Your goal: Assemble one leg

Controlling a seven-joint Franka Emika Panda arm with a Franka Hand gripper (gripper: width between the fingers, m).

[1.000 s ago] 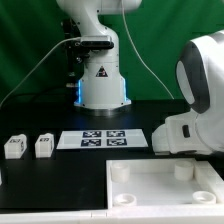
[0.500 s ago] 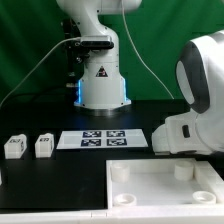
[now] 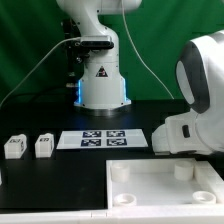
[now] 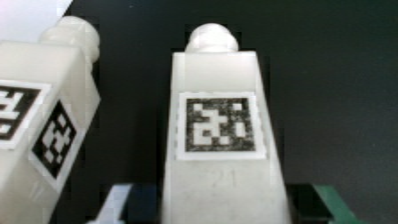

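Nothing has shifted, so the gripper (image 4: pixel 222 208) sits clamped on the leg (image 4: pixel 221 90) beside a second leg (image 4: pixel 43 120), lift seemingly pending.

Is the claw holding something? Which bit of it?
Cannot tell for sure. The claw straddles the white rectangular tagged leg block at the end opposite its rounded peg, but a firm grip isn't visible.

A black surface (image 3: pixel 40 190) fills the foreground, with a green backdrop (image 3: pixel 30 40) behind it. The marker board (image 3: pixel 104 139) lies flat on the surface near the middle, its black-and-white tags set in 2 rows. Nearer the camera, toward the exterior view's right, lies a large flat white tray piece (image 3: pixel 160 190), apart from the marker board; 4 of its round sockets show clearly.
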